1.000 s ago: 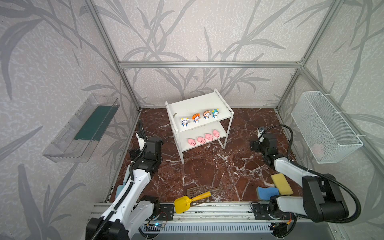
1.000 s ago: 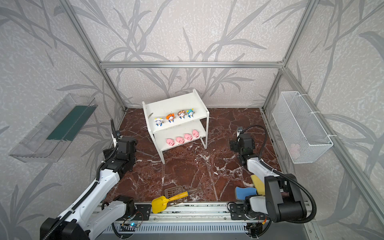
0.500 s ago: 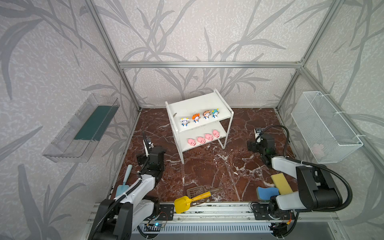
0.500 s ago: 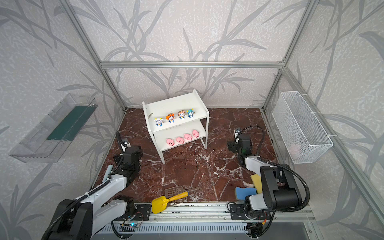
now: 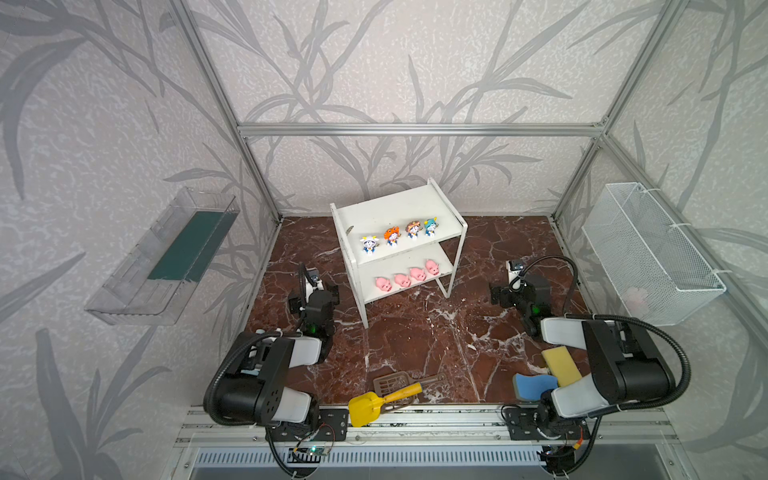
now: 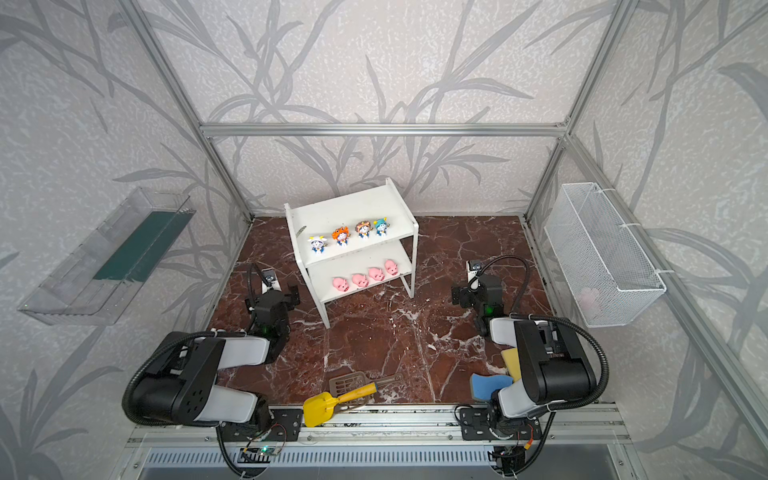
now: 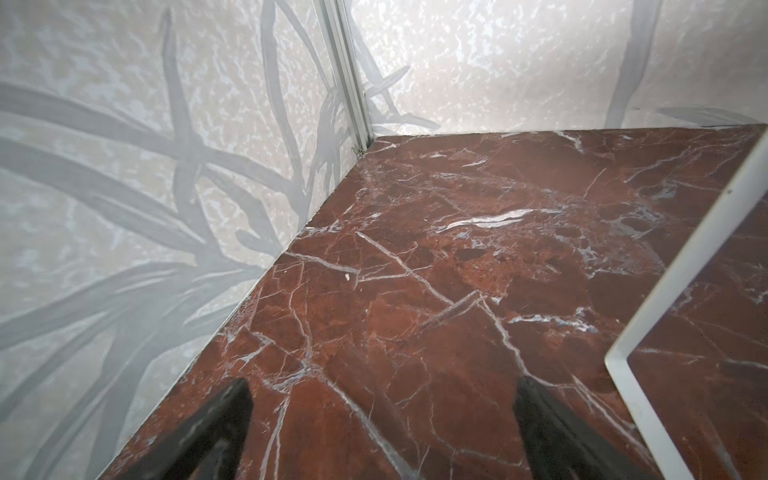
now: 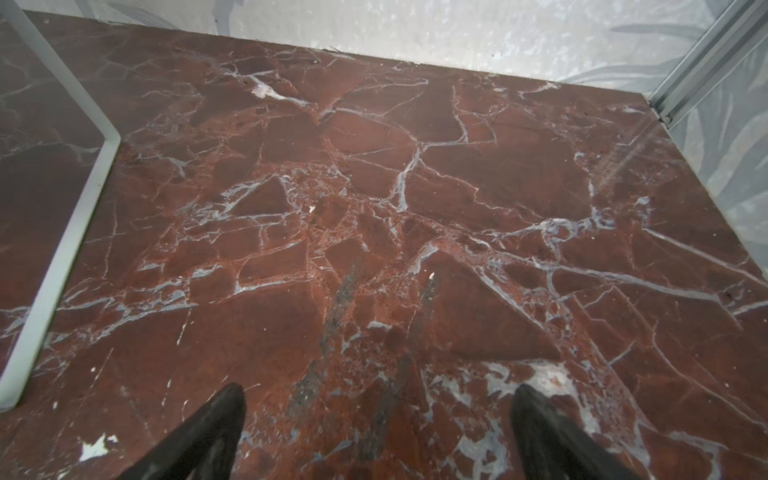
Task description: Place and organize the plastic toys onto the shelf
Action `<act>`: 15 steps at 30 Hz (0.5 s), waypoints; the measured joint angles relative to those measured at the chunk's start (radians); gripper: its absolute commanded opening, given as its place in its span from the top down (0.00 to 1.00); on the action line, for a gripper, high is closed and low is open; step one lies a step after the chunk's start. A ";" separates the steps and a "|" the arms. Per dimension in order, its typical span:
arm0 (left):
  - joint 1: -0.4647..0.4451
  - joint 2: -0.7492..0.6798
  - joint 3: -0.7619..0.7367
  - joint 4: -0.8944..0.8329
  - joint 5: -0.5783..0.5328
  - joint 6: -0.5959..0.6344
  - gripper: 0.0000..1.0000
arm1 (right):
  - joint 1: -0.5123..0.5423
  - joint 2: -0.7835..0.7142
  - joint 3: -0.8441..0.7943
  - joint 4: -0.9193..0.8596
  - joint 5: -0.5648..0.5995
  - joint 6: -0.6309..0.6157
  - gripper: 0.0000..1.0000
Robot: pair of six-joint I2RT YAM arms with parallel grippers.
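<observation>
The white shelf point(image 5: 395, 212) point(image 6: 347, 208) stands at the back middle of the marble floor. Several big-headed figurines point(image 5: 392, 236) point(image 6: 340, 235) stand in a row on its top board. Several pink pigs point(image 5: 402, 280) point(image 6: 360, 280) line the lower board. My left gripper point(image 5: 312, 291) point(image 7: 383, 384) sits low, left of the shelf, open and empty. My right gripper point(image 5: 513, 291) point(image 8: 379, 388) sits low, right of the shelf, also open and empty. A white shelf leg point(image 7: 681, 282) point(image 8: 70, 232) shows in each wrist view.
A yellow scoop point(image 5: 365, 409) and a brown slotted spatula point(image 5: 392, 382) lie by the front rail. A blue sponge point(image 5: 534, 384) and a yellow sponge point(image 5: 561, 363) lie under the right arm. A wire basket point(image 5: 648, 253) hangs on the right wall, a clear tray point(image 5: 166, 257) on the left.
Both arms have lowered their grippers a little. The grippers stay open and low beside the shelf. The toys have not moved.
</observation>
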 measured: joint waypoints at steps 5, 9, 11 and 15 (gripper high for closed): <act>0.008 0.057 0.001 0.063 0.010 0.006 0.00 | 0.000 0.000 0.000 0.008 -0.007 0.000 0.01; 0.017 0.058 0.002 0.092 0.013 0.005 0.00 | 0.000 0.000 0.000 0.010 -0.009 -0.001 0.01; 0.018 0.058 0.002 0.097 0.014 0.005 0.00 | 0.000 0.000 0.000 0.011 -0.012 -0.001 0.01; 0.032 0.058 0.032 0.056 0.032 -0.003 0.00 | 0.000 0.000 0.000 0.011 -0.016 -0.001 0.01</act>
